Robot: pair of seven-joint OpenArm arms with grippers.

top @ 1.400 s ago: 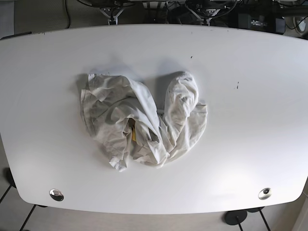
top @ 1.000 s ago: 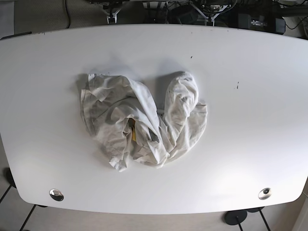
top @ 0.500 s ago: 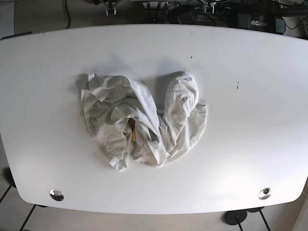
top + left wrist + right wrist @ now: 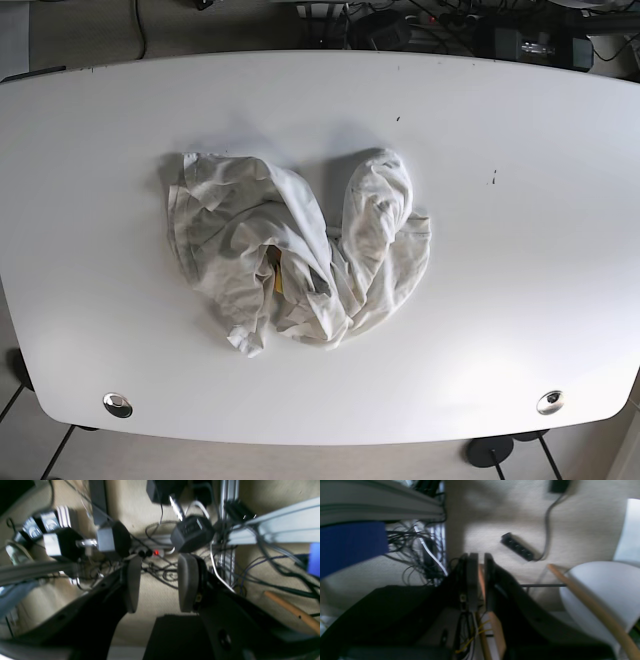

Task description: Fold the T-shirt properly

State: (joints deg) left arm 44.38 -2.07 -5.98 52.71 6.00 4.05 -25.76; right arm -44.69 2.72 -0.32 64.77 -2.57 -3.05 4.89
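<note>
Lying crumpled, the T-shirt (image 4: 295, 250) hides its sleeves and collar.

T-shirt (image 4: 295, 250) bunched in a heap on the table (image 4: 520, 300), roughly mid-table, slightly left of centre. Two round fittings near the front edge: one near-left (image 4: 117, 404), one near-right (image 4: 549, 402). Cables and equipment (image 4: 520, 40) behind the far edge.

Crumpled white cloth T-shirt (image 4: 297, 250) on smooth, matt table (image 4: 520, 250).
</note>
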